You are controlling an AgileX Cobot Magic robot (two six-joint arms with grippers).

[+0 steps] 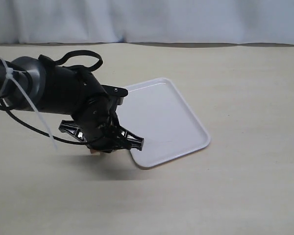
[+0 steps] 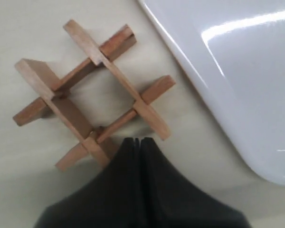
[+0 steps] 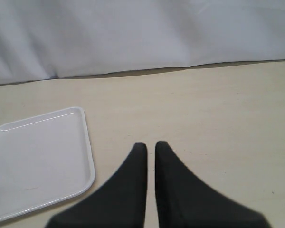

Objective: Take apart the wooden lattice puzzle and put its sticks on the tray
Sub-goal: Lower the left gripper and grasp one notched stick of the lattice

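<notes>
The wooden lattice puzzle point(image 2: 115, 76) lies whole on the tan table, its four reddish-brown slats still interlocked, just beside the white tray's point(image 2: 237, 71) rounded corner. My left gripper point(image 2: 140, 140) is shut with nothing in it, its tips right at the puzzle's near edge. In the exterior view the left gripper point(image 1: 104, 143) hangs low by the tray's point(image 1: 161, 117) near left corner and hides nearly all of the puzzle; only a tan sliver point(image 1: 94, 152) shows. My right gripper point(image 3: 151, 145) is shut and holds nothing, over bare table beside the tray point(image 3: 38, 156).
The tray holds nothing. A white cloth backdrop point(image 1: 152, 19) closes off the far edge of the table. The left arm's black cables point(image 1: 24, 125) loop out to the left. The right arm does not show in the exterior view.
</notes>
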